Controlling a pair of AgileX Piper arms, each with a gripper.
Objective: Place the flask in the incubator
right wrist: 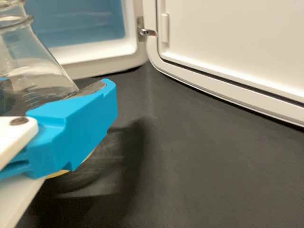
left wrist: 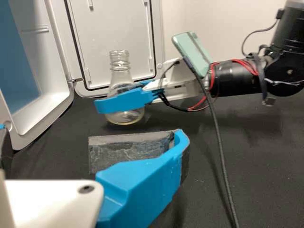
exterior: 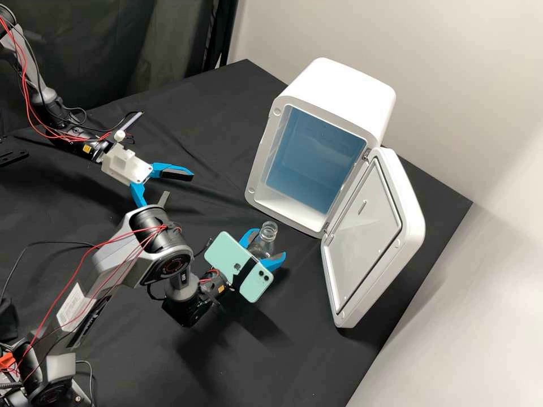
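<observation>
flask [exterior: 269, 230]: clear glass, conical, open neck, upright. it is held above the black bench [exterior: 215, 113]. it is just in front of the incubator [exterior: 339, 90], near the hinge corner.

right gripper [exterior: 264, 249]: blue fingers closed round the flask's lower body, one either side. the right wrist view shows a finger pressed to the glass. a mint-green phone [exterior: 237, 265] rides on this wrist.

left gripper [exterior: 167, 189]: fingers apart, empty, well back from the flask.

incubator: white shell, blue cavity facing the arms. the door [exterior: 373, 237] is swung wide on the right-hand hinge.

step in hand, by my reading: grasp and lift made, carry-in under way.

doing it well:
- the grip sits low on sloped glass, so it could slide. carry slowly and keep the neck vertical.
- get the base above the white lower lip before going in.
- steer toward the middle of the opening, away from the hinge and door edge.
- watch the phone against the frame.
- set down flat on the cavity floor, then open.
</observation>
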